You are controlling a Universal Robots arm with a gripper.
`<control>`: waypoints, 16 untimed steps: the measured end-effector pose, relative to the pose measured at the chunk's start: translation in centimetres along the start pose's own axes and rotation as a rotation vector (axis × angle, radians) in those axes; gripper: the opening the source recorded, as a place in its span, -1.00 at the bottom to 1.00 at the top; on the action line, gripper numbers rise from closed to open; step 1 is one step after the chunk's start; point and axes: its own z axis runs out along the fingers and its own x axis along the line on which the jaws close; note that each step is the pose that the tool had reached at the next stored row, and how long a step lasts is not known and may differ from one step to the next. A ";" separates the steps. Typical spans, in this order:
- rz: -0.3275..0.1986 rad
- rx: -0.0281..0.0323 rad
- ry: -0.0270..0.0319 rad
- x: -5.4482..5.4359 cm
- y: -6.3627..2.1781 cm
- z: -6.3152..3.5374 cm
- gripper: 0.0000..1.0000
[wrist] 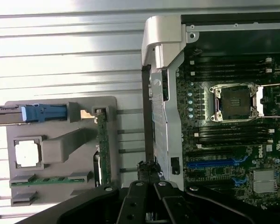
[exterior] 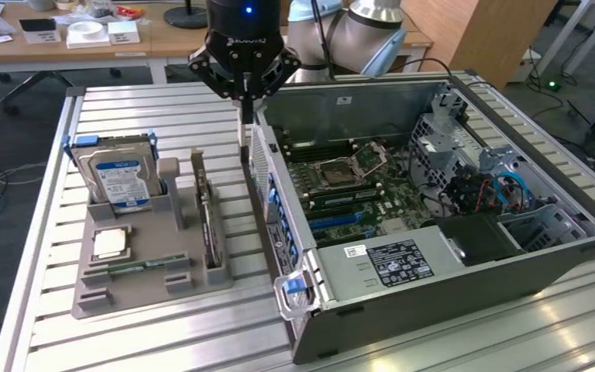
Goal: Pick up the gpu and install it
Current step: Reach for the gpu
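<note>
- The slatted metal table (exterior: pixel 153 108) is carrying everything, with bare slats lying open around the tray and in front of the case.
- The open computer case (exterior: pixel 411 310) is lying on its side at the exterior view's right, showing its motherboard (exterior: pixel 359 186) inside.
- The grey holder tray (exterior: pixel 137 283) is sitting just beside the case. It is holding a hard drive (exterior: pixel 117 178) upright, with a processor chip (exterior: pixel 109 244) lying flat and a memory stick (exterior: pixel 137 266) standing on its long edge.
- The gripper (exterior: pixel 244 118) is hanging over the narrow gap between tray and case. Its fingers are pressed together and gripping nothing, and the case's wall is rising close beside them.
- The gpu (exterior: pixel 207 217) is standing on edge in the tray's slot nearest the case. It is sitting below the gripper, toward the exterior view's left, untouched.
</note>
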 end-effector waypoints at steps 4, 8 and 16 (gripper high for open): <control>0.000 0.0000 0.0000 0.6 -0.05 0.02 -0.79; 0.000 0.0000 0.0000 1.6 -0.09 0.04 -0.79; 0.000 0.0000 0.0000 3.2 -0.14 0.06 -0.79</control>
